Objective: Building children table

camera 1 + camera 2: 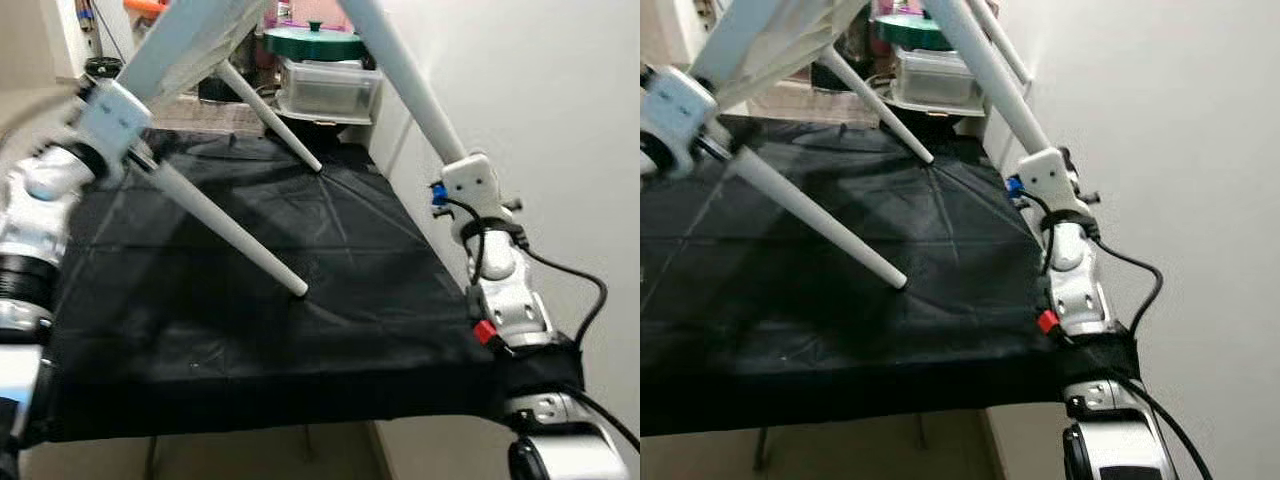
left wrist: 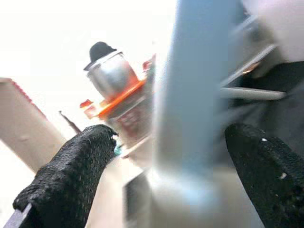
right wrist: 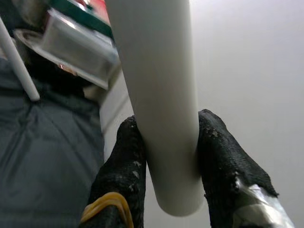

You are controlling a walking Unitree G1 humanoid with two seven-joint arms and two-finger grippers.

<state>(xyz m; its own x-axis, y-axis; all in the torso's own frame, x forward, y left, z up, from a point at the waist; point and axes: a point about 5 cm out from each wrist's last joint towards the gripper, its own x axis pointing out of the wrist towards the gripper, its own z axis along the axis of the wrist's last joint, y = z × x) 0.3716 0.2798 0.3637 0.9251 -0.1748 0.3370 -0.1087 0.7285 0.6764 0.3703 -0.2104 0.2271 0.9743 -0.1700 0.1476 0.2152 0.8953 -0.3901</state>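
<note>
A: What is the white object?

B: A children's table (image 1: 190, 40), tipped steeply, its flat top raised toward the upper left.

A: And its legs?

B: Round, white, tapered. Two legs (image 1: 232, 228) (image 1: 275, 122) slant down, tips touching the black cloth (image 1: 250, 330). A third leg (image 1: 405, 80) slants down to the right, its end clamped between the jaws of the right gripper (image 3: 172, 161).

I see a black cloth-covered work surface (image 1: 250, 330). Beyond its far edge, by the far right corner, sits a clear plastic storage box (image 1: 328, 88), with a round dark-green lid (image 1: 313, 43) resting on top.
</note>
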